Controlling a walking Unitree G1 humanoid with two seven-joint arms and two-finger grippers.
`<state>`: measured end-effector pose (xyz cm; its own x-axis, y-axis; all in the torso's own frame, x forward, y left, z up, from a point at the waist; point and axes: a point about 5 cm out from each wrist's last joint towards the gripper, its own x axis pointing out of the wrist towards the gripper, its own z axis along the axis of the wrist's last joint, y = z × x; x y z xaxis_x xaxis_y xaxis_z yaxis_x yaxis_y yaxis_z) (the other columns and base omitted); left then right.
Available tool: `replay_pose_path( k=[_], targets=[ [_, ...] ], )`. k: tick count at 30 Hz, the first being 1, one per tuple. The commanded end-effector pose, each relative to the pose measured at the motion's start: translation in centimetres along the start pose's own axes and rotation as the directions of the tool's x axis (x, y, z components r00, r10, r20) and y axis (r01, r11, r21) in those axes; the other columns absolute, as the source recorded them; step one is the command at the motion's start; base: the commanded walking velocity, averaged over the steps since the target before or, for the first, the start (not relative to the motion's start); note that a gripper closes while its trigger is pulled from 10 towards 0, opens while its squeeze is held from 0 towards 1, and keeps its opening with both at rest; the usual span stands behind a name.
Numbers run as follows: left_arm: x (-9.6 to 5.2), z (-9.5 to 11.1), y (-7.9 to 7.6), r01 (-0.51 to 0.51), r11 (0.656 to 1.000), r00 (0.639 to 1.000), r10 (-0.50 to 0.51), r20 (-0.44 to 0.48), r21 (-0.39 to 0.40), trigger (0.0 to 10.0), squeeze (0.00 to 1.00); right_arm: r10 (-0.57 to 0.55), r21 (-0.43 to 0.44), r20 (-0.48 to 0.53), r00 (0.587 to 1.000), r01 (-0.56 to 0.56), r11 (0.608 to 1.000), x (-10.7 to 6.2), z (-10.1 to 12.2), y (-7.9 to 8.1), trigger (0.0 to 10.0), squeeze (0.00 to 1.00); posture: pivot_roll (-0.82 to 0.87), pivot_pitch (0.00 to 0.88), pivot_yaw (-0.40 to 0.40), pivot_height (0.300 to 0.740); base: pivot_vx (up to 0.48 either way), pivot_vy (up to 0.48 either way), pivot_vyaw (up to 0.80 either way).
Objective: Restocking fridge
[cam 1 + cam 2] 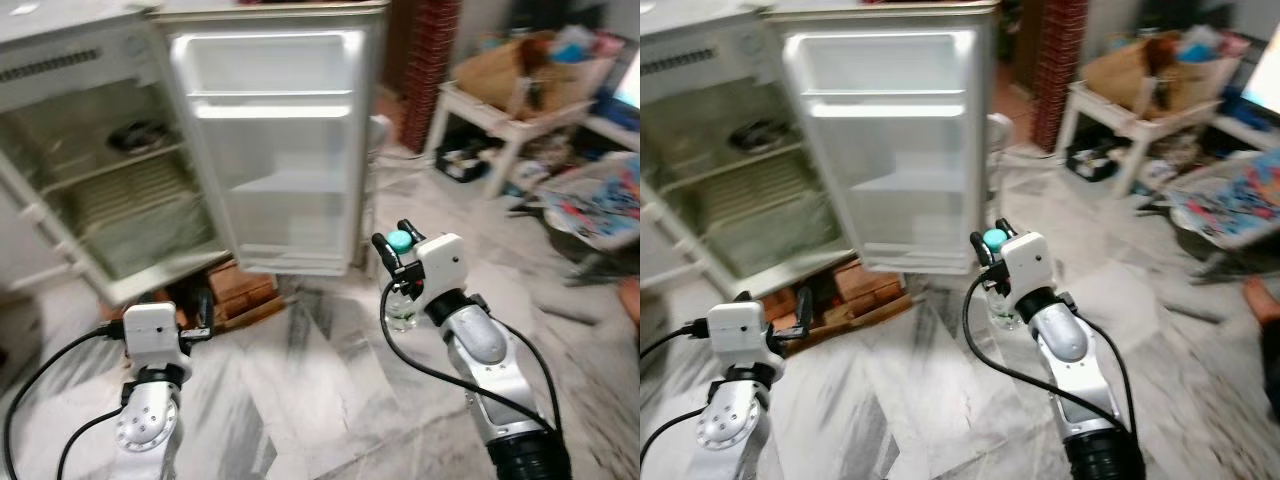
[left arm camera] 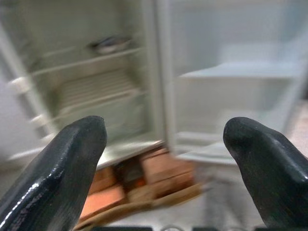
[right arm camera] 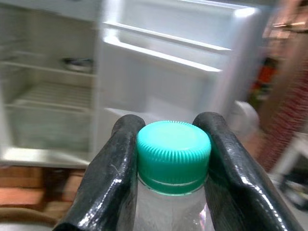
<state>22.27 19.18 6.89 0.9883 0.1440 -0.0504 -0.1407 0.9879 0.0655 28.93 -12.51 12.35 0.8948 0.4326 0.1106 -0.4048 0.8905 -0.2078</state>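
A small white fridge point(image 1: 110, 190) stands open ahead on the left, its door point(image 1: 272, 150) swung wide with bare door shelves. A dark dish point(image 1: 135, 132) rests on an upper wire shelf inside. My right gripper point(image 1: 399, 243) is shut on a clear water bottle point(image 1: 402, 308) just under its teal cap point(image 3: 173, 155), holding it upright above the floor, in front of the door's lower right corner. My left gripper point(image 1: 190, 305) is open and holds nothing, low in front of the fridge's base, its fingers point(image 2: 67, 168) pointing at the fridge.
Red bricks and a wooden board point(image 1: 240, 292) prop up the fridge. A white table point(image 1: 510, 120) with a brown bag and clutter stands at the right, with colourful fabric point(image 1: 600, 205) in front of it. A red brick pillar point(image 1: 432, 60) rises behind. Marble floor point(image 1: 300, 400) spreads between.
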Motion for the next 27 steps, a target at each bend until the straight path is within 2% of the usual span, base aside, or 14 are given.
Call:
replay_pose_path(
  k=[1, 4, 21, 27],
  targets=[
    [0.16, 0.2, 0.18, -0.004, 1.0, 1.0, 0.004, 0.008, 0.001, 10.0, 0.0, 0.029, -0.006, 0.04, 0.999, -0.029, 1.0, 0.41, 0.79, 0.43, 10.0, 0.0, -0.03, 0.043, 0.035, 0.74, 0.356, 0.0, 0.78],
    [0.16, 0.19, 0.17, -0.003, 1.0, 1.0, 0.003, 0.007, 0.0, 10.0, 0.0, 0.033, -0.004, 0.039, 0.999, -0.033, 0.999, 0.4, 0.77, 0.46, 10.0, 0.0, -0.03, 0.043, 0.035, 0.74, 0.356, 0.0, 0.61],
    [0.28, 0.29, 0.05, 0.007, 1.0, 1.0, -0.007, 0.009, -0.001, 10.0, 0.0, 0.051, -0.014, 0.033, 0.998, -0.05, 0.999, 0.57, 0.6, 0.38, 10.0, 0.0, -0.03, 0.047, 0.036, 0.74, 0.35, 0.0, 0.0],
    [0.28, 0.24, 0.07, 0.009, 1.0, 1.0, -0.009, 0.004, -0.001, 10.0, 0.0, 0.057, -0.014, 0.03, 0.998, -0.057, 0.998, 0.54, 0.47, 0.48, 10.0, 0.0, -0.03, 0.049, 0.038, 0.74, 0.287, 0.355, 0.0]
  ],
)
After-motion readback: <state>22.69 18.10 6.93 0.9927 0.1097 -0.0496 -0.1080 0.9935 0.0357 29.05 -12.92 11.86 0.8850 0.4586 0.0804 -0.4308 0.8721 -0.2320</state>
